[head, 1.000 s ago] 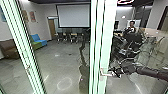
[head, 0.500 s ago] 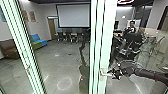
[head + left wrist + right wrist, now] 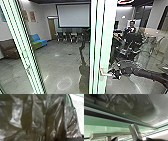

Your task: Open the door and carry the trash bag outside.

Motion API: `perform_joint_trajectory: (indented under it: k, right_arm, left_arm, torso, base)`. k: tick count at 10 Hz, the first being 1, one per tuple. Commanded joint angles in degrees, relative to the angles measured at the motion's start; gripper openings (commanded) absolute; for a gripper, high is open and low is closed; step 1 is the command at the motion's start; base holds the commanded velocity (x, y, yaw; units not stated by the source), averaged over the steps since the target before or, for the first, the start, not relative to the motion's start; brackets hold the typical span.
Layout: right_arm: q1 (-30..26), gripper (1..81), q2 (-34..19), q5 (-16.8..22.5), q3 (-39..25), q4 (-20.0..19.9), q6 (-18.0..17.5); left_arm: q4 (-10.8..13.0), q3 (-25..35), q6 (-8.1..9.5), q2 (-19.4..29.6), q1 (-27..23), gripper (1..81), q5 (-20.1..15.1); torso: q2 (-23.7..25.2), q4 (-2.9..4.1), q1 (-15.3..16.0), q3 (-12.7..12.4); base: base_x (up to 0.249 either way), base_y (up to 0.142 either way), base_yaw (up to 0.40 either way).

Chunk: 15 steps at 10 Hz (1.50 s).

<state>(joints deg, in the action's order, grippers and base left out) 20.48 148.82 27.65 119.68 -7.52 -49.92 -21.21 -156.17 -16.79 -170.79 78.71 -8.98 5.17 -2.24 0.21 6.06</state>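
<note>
Crowding the left wrist camera, the trash bag presents as dark, glossy, creased plastic. Its closeness suggests that the left arm carries it, leaving the right arm for the door. How far apart the left gripper's jaws stand, and whether they grip the bag, I cannot tell.

The right gripper is at the free end of the metal door handle, in line with the lever. That placement appears chosen for leverage, well away from the pivot. Whether its jaws are parted or closed on the lever cannot be determined; contact is likewise unconfirmed.

The pale door frame stands upright directly ahead and is the main obstruction. Risk noted: the lever could slip free at its tip, or the bag could snag on the frame edge. A second upright rises further to the left.

Beyond the glass lies grey floor. A person is further back on the right. Blue and green seating lines the left side; chairs stand below a projection screen at the far wall.
</note>
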Motion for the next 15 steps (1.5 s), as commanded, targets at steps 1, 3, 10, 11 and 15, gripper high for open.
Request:
perform_joint_trajectory:
  k: [1,3,10,11,15]
  right_arm:
    - [-9.9,81.1,3.6,0.9,3.4,-1.2,-0.4]
    - [-9.2,81.1,5.8,0.7,4.5,-1.4,-0.4]
    - [-4.4,81.1,6.2,-0.8,5.6,-1.4,-1.5]
    - [-2.6,81.1,6.5,-1.8,5.0,-1.4,-1.5]
    - [1.5,81.1,5.2,-6.4,0.2,-2.1,-1.4]
  left_arm:
    - [-0.8,-0.2,-0.26,0.4,-3.8,1.0,-3.8]
    - [-0.8,-0.3,-0.35,0.5,-3.6,1.0,-3.7]
    - [-0.8,-0.2,-0.26,0.5,-3.5,1.0,-3.8]
    - [-0.8,-0.2,-0.35,0.4,-3.3,1.0,-3.8]
    - [-0.8,-0.2,-0.27,0.5,-3.3,1.0,-3.8]
  torso:
    - [0.0,0.00,0.0,0.0]
    - [0.0,0.00,0.0,0.0]
    - [0.0,0.00,0.0,0.0]
    - [0.0,0.00,0.0,0.0]
    - [0.0,0.00,0.0,0.0]
  base:
    - [0.000,0.000,0.000]
    - [0.000,0.000,0.000]
    - [0.000,0.000,0.000]
    - [0.000,0.000,0.000]
    - [0.000,0.000,0.000]
